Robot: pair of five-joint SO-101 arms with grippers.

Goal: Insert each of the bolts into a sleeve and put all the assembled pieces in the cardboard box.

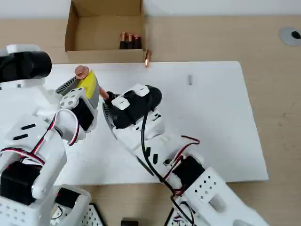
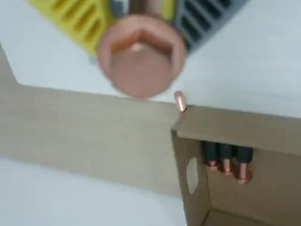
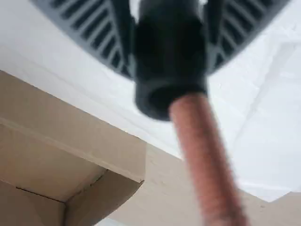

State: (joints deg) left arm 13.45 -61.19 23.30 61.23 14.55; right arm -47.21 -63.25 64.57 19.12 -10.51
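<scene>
I am watching the left end effector [image 2: 143, 9] clamping a copper bolt [image 2: 140, 56] between its yellow and grey fingers, which are closing on the shaft just behind the hexagonal head. The head is sticking out past the fingertips.

The right end effector [image 3: 169, 28] is sitting just beside the left one, fingertip close to fingertip. It is gripping a black sleeve [image 3: 169, 70] between its dark ribbed fingers. The bolt's threaded shaft [image 3: 207, 165] is entering the open mouth of that sleeve. I cannot tell how deep it is going. Both end effectors are hanging over the white surface [image 1: 211, 132].

The cardboard box [image 1: 84, 30] is standing just beyond the left end effector's fingertips, with its open top facing up. Three assembled pieces [image 1: 130, 41], black sleeves with copper ends, are lying side by side inside it. They are resting against the box wall nearest the end effectors.

Another loose bolt [image 1: 147, 58] is lying outside the box at its near corner, beyond the right end effector and near it. A small grey piece [image 1: 190, 79] is resting on the surface well apart from both end effectors, off to the right end effector's outer side. I cannot make out what it is.
</scene>
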